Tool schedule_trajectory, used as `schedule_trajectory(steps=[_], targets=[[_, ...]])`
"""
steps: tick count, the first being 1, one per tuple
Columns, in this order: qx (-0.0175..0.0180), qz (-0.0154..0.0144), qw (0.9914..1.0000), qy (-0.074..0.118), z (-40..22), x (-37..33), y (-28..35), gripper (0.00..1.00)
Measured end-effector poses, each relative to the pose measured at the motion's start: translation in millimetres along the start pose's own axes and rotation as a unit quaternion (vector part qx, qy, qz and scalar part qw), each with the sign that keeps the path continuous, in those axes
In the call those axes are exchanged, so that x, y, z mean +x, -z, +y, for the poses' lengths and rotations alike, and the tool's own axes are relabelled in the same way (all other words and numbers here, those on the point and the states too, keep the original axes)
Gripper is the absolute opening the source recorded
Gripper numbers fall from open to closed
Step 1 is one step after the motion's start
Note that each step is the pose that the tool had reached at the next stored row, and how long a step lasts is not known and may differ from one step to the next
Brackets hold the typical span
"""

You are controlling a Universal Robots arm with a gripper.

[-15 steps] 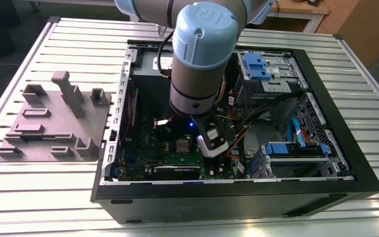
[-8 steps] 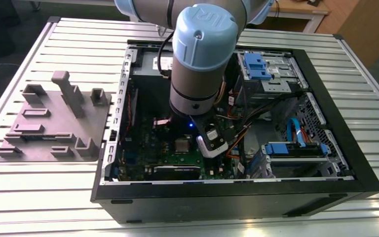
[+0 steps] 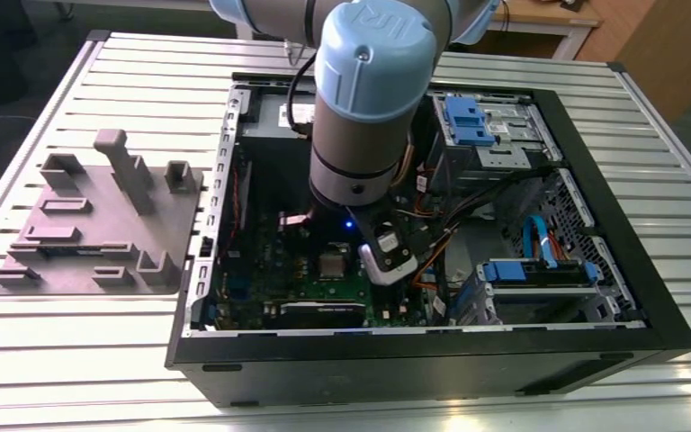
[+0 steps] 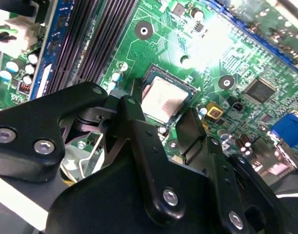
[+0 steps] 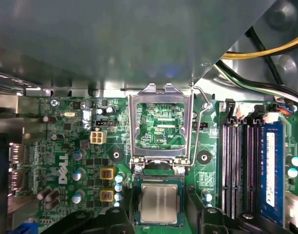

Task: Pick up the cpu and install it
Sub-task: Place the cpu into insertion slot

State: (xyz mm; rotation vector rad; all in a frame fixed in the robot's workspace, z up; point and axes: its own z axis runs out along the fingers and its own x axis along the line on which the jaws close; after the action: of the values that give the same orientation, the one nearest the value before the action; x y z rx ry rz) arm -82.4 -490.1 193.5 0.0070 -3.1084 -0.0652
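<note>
The cpu (image 5: pixel 159 203) is a small square chip with a silvery top, lying flat in the socket of the green motherboard (image 5: pixel 71 146). In the second wrist view the cpu (image 4: pixel 162 99) lies just beyond my black fingers (image 4: pixel 134 129). My gripper (image 4: pixel 159 111) is open, one finger on each side of the socket, with a gap between each finger and the chip. The metal socket frame (image 5: pixel 161 122) stands flipped up behind the chip, its lever (image 5: pixel 200 122) raised. In the exterior view the arm (image 3: pixel 363 108) reaches down into the case over the cpu (image 3: pixel 330 263).
The open black computer case (image 3: pixel 442 360) lies on a slatted metal table (image 3: pixel 82 360). A grey fixture plate with blocks (image 3: pixel 94 225) is on the exterior view's left. Memory slots (image 5: pixel 241 165), cables (image 5: pixel 256 83) and a blue drive bay (image 3: pixel 538 270) crowd the board.
</note>
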Motion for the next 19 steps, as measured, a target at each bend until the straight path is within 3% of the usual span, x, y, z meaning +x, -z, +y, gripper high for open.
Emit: schedule_trajectory(steps=[4, 5, 8, 11, 15, 19], targets=[[0.0, 0.0003, 1.0, 0.0, 0.2, 0.2, 5.5, 0.53], [0.0, 0.0004, 1.0, 0.0, 0.3, 0.2, 7.1, 0.46], [0.0, 0.0007, 1.0, 0.0, 0.5, 0.4, 11.7, 0.4], [0.0, 0.001, 1.0, 0.0, 0.6, 0.5, 15.5, 0.22], [-0.0001, 0.0012, 1.0, 0.0, 0.8, 0.6, 18.5, 0.11], [-0.0001, 0.0012, 1.0, 0.0, 0.8, 0.6, 18.6, 0.1]])
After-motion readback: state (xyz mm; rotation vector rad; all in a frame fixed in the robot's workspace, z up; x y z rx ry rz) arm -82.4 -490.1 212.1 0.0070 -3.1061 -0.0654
